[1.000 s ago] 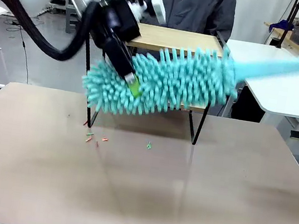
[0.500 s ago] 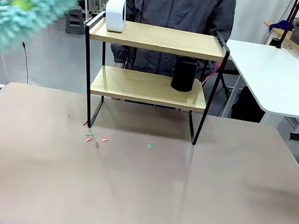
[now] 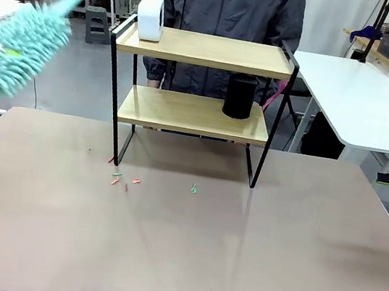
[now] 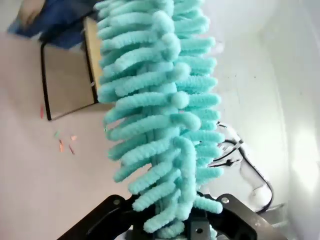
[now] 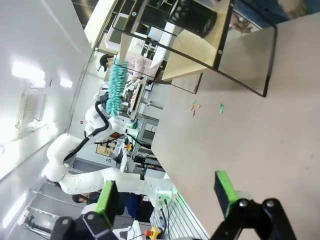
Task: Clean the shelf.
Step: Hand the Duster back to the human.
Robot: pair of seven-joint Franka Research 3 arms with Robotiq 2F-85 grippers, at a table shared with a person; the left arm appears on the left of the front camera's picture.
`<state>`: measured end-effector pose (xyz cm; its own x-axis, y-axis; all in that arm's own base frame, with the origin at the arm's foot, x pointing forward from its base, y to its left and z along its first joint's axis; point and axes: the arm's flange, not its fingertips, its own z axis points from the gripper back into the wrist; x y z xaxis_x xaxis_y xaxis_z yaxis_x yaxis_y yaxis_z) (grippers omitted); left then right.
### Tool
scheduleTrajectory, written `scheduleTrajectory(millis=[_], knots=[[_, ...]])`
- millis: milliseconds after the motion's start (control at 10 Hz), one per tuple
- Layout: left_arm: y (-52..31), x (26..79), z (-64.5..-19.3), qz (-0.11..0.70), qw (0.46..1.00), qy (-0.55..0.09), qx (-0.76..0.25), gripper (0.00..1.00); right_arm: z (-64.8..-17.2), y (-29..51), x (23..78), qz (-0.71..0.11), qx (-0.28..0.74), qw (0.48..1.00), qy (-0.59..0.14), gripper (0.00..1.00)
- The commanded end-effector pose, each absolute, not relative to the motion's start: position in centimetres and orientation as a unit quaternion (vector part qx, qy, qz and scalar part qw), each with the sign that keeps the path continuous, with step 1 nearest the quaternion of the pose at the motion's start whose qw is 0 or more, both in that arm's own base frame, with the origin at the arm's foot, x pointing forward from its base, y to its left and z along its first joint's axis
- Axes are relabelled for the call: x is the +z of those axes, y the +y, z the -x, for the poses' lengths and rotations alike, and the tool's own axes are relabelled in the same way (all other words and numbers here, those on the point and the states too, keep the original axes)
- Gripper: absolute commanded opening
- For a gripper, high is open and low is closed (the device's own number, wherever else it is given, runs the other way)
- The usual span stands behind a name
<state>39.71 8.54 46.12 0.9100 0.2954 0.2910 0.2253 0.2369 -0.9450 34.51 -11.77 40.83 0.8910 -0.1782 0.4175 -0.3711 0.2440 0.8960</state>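
Your left gripper point(image 4: 187, 227) is clamped on the head of a teal chenille duster point(image 3: 19, 53), which hangs in the air at the left edge of the front view, well apart from the shelf point(image 3: 194, 107). From the left wrist camera the duster's noodle strands point(image 4: 160, 107) rise straight out between the closed jaws and hide the fingertips. Judge the head as very light and floppy: it will bend and drag on contact rather than push, so press it flat on a board and let the strands do the work. The grip sits on the head, away from the handle, which looks like a poor place for control.

The shelf stands at the far side of the brown table point(image 3: 179, 246), just in front of a person in a grey jacket point(image 3: 230, 4). Its thin black frame and two light wooden boards suggest something light and easily nudged, so sweep gently. A white box-shaped object point(image 3: 150, 18) sits on the top board's left end and a black cylinder point(image 3: 240, 96) on the lower board; both could tip or slide if the duster catches them.

Small coloured scraps point(image 3: 125, 178) lie on the table by the shelf's front left leg.

Your right gripper point(image 5: 167, 192) stands spread wide and empty, at the table's right edge.
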Motion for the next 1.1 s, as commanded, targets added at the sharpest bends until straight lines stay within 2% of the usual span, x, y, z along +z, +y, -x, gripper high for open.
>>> scheduleTrajectory(millis=[0,200,300,1000], knots=[[6.9,45.6,-42.1,0.655,0.742,-0.123,0.076,0.0,-34.3,-11.8,41.1,-0.61,0.066,0.757,-0.222,1.0],[6.3,45.0,-43.3,0.682,0.725,-0.03,0.087,0.0,-34.3,-11.8,41.1,-0.61,0.066,0.757,-0.222,1.0],[6.0,42.7,-42.0,0.652,0.747,-0.109,0.066,0.0,-34.3,-11.8,41.1,-0.61,0.066,0.757,-0.222,1.0],[6.0,42.7,-42.0,0.652,0.747,-0.109,0.066,0.0,-34.3,-11.8,41.1,-0.61,0.066,0.757,-0.222,1.0]])
